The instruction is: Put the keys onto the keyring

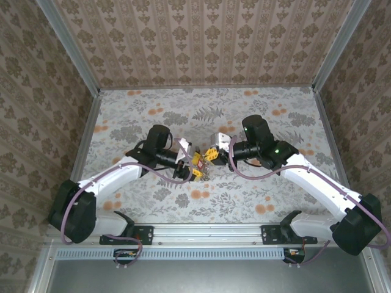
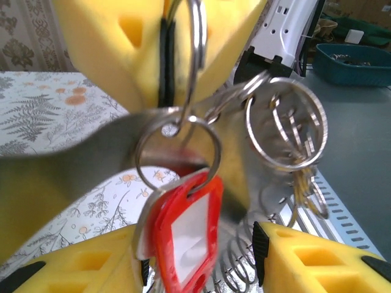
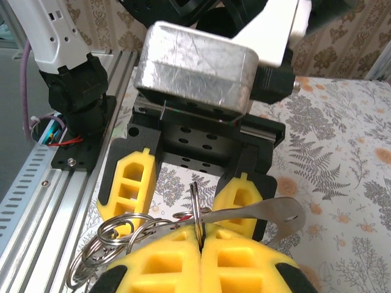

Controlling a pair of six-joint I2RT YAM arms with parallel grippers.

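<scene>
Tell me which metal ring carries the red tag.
The single ring below the keyring pinched in the right hand: it threads the red tag. The bunched rings at right carry no tag.

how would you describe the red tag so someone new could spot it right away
On the floral table, where the two arms meet, look between the yellow fingers of the left gripper. The red key tag sits there on a steel ring: the only red plastic piece, white insert, among bare metal rings.
</scene>
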